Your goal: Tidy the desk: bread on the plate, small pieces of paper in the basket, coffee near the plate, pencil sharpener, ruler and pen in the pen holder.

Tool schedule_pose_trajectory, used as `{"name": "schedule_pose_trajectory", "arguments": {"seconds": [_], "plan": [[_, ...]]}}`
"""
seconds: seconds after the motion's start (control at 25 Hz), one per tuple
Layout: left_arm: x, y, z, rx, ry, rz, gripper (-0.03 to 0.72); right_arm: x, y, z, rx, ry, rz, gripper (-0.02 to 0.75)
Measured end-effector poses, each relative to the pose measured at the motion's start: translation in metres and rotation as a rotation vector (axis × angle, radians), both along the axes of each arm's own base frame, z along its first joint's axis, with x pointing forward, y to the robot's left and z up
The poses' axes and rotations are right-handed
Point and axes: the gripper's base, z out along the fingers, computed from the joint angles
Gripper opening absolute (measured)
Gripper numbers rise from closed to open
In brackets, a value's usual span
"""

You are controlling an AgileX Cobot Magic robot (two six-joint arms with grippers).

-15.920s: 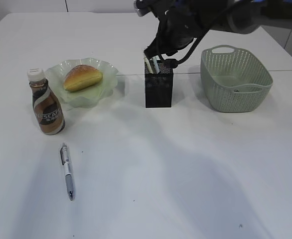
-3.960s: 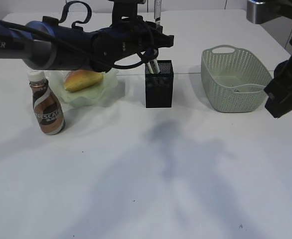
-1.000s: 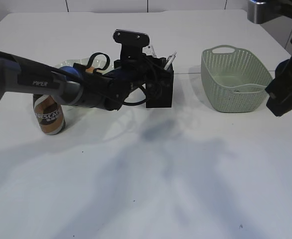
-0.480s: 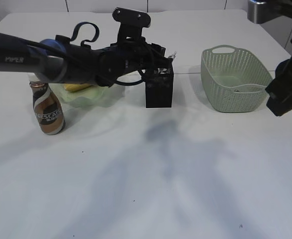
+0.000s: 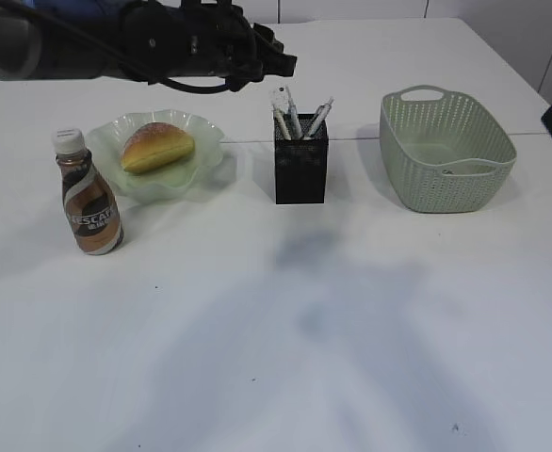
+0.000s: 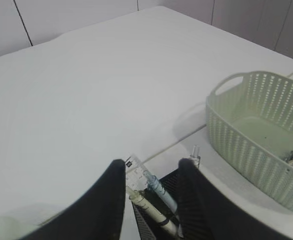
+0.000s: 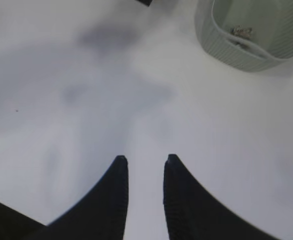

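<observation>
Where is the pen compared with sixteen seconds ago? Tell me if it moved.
Yes. The pen now stands in the pen holder, right of the coffee bottle; before, it lay on the table below that bottle.

pen point(image 5: 317, 117): gone from bench at 7 o'clock, now standing in pen holder point(image 5: 300, 171)
left end effector point(image 6: 149, 172): risen off holder, empty
right arm: withdrawn toward 3 o'clock

Exterior slants down frontally; wrist views look down — all share basket point(image 5: 447, 151).

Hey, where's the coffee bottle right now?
In the exterior view the coffee bottle stands upright on the left side of the table, just in front of and left of the green plate that holds the bread.
</observation>
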Motion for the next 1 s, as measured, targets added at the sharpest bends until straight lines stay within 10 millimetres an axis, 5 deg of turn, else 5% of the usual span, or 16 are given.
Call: {"name": "schedule_pose_trajectory", "arguments": {"seconds": [0.16, 0.36, 0.8, 1.0], "plan": [[-0.011, 0.006, 0.025, 0.021, 0.016, -0.009, 0.240, -0.014, -0.008, 0.013, 0.007, -0.066, -0.022, 0.213], [-0.031, 0.017, 0.061, 0.067, 0.022, -0.022, 0.241, -0.055, -0.028, 0.039, 0.030, -0.215, -0.052, 0.213], [-0.088, 0.050, 0.146, 0.106, -0.014, -0.021, 0.301, -0.092, -0.042, 0.045, 0.044, -0.202, -0.081, 0.215], [-0.119, 0.070, 0.177, 0.140, -0.024, -0.008, 0.392, -0.093, -0.042, 0.044, 0.089, -0.183, -0.128, 0.347]]}}
